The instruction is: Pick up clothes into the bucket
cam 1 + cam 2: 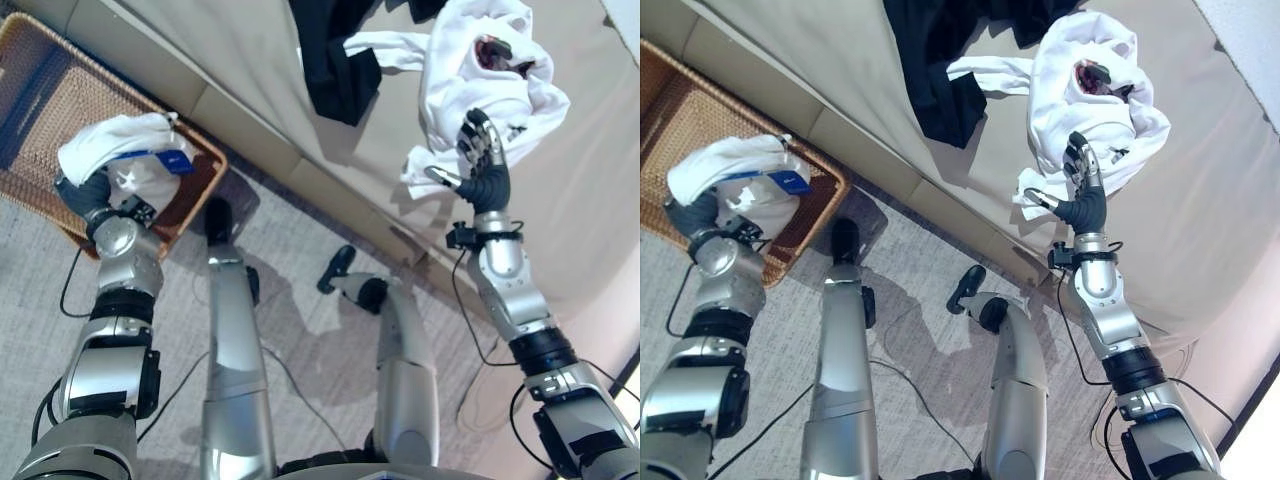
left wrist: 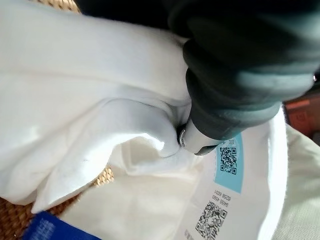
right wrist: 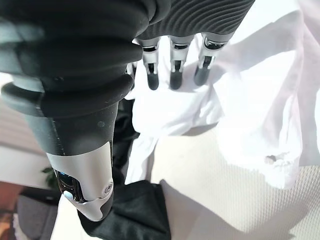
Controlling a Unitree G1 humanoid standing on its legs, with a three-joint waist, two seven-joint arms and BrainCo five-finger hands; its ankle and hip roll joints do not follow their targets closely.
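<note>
the left hand point(image 1: 92, 195), its fingers buried in cloth so its grip cannot be told, carries a white garment with a blue tag point(image 1: 125, 150) over the woven basket point(image 1: 40, 90) on the grey carpet point(image 1: 300, 300). the right hand point(image 1: 482, 160) hovers with fingers spread and relaxed at a crumpled white shirt point(image 1: 480, 80) on the beige sofa point(image 1: 590, 200), near a black garment point(image 1: 335, 55).

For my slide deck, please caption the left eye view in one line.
Left hand holds a white garment over the wicker basket; open right hand reaches the white shirt on the sofa.
</note>
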